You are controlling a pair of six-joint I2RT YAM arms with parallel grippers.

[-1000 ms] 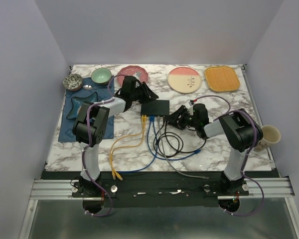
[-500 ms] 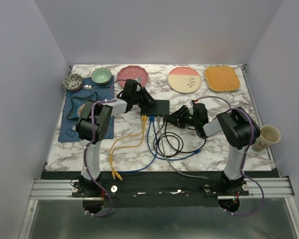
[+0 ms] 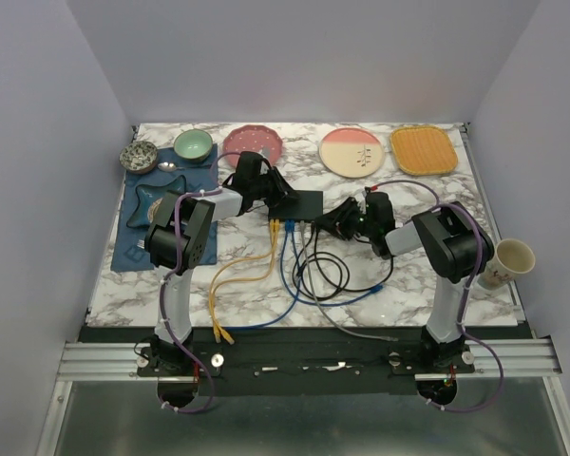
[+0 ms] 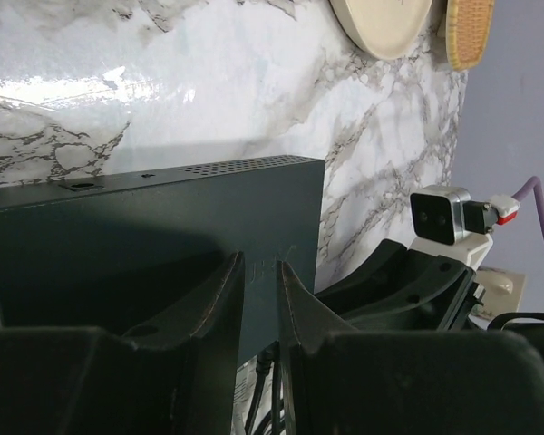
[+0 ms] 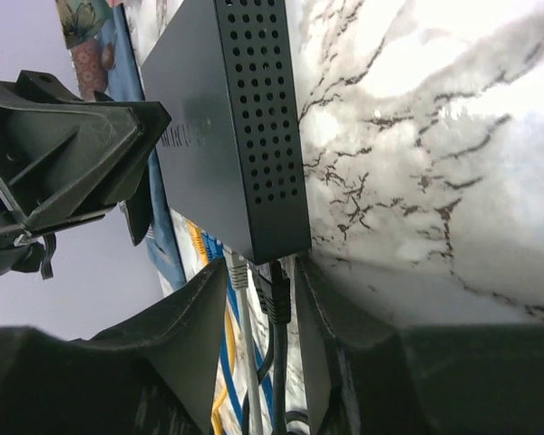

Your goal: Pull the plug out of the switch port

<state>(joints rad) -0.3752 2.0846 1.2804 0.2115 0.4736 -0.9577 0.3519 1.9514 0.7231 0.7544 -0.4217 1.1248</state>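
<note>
The switch (image 3: 299,203) is a flat black box at mid-table with yellow, blue, grey and black cables plugged into its near edge. My left gripper (image 3: 277,197) rests on its left part; in the left wrist view its fingers (image 4: 219,294) lie nearly together over the switch top (image 4: 163,227), holding nothing. My right gripper (image 3: 329,223) is at the switch's near right corner. In the right wrist view it (image 5: 258,294) is open, straddling a black plug (image 5: 278,292) and a grey plug (image 5: 238,272) seated under the vented switch side (image 5: 258,136).
Loose cables (image 3: 313,275) coil on the marble in front of the switch. A pink plate (image 3: 254,142), cream plate (image 3: 351,152), orange mat (image 3: 423,150), green bowl (image 3: 193,144) and speckled bowl (image 3: 138,157) line the back. A blue cloth (image 3: 138,233) lies left, a cup (image 3: 513,258) right.
My left gripper has come down onto the switch's left part and stayed. My right gripper has barely moved, its fingers still by the plugs at the near right corner.
</note>
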